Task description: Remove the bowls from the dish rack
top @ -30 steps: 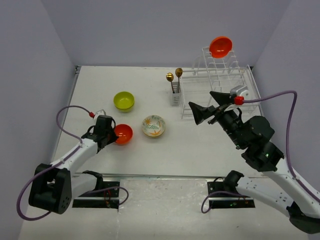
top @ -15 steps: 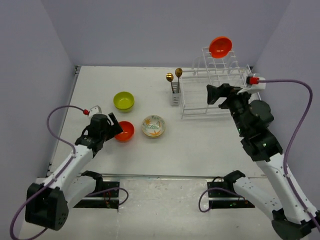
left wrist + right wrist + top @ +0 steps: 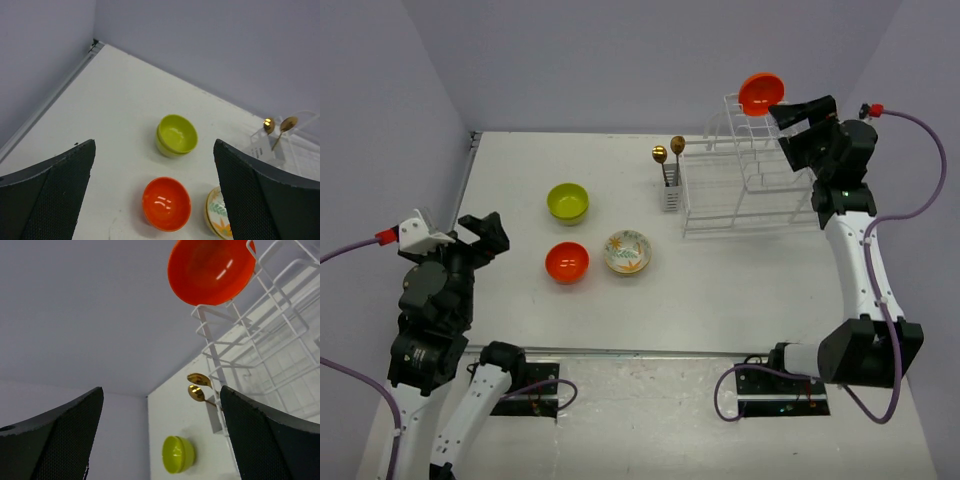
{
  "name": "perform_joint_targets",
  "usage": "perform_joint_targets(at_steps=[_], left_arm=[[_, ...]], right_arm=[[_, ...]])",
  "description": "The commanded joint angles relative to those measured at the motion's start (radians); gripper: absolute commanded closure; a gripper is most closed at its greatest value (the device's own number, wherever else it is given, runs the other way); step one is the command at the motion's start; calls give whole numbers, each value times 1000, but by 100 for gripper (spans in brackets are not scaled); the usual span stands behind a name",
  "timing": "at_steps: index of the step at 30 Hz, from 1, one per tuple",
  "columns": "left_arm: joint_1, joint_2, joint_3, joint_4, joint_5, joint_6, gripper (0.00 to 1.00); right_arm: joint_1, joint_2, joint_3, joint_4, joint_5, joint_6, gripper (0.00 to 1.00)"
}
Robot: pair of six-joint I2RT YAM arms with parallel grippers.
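One orange bowl (image 3: pixel 761 93) stands on edge on the top tier of the white dish rack (image 3: pixel 750 190); the right wrist view shows this bowl (image 3: pixel 210 271) above the rack wires (image 3: pixel 260 335). My right gripper (image 3: pixel 798 112) is open just right of it, not touching. Three bowls sit on the table: lime-green (image 3: pixel 567 202), orange (image 3: pixel 566 262), floral cream (image 3: pixel 627 251). My left gripper (image 3: pixel 480 238) hovers open and empty, left of the table's orange bowl (image 3: pixel 166 203).
Two gold spoons (image 3: pixel 668 152) stand in the small caddy (image 3: pixel 671 190) on the rack's left side. Grey walls close in the table at the back and on both sides. The rack sits in the far right corner.
My left gripper opened, left the orange bowl on the table and drew back to the near left. My right arm swung back to the rack's top tier beside the orange bowl.
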Motion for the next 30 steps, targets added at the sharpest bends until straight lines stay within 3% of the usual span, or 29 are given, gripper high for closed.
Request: perform_joint_targets(at_steps=[1,8,10,24,30], left_arm=[[-6,-23,-117,-46,-85,64,0],[-10,-115,-160,-20,-70,64,0],[-11,-127,-163,-20,-62,66,0],[-13,-72,-185,31,48,96,0],[-13,-80,-185,31,50,96,0]], right_arm=[[-1,79,88,135,40,229,1],[-1,297,176,207,139,490,7],[-1,343,228,270,138,495,11],[0,689,546,256,41,504,15],[12,707,587,200,98,490,16]])
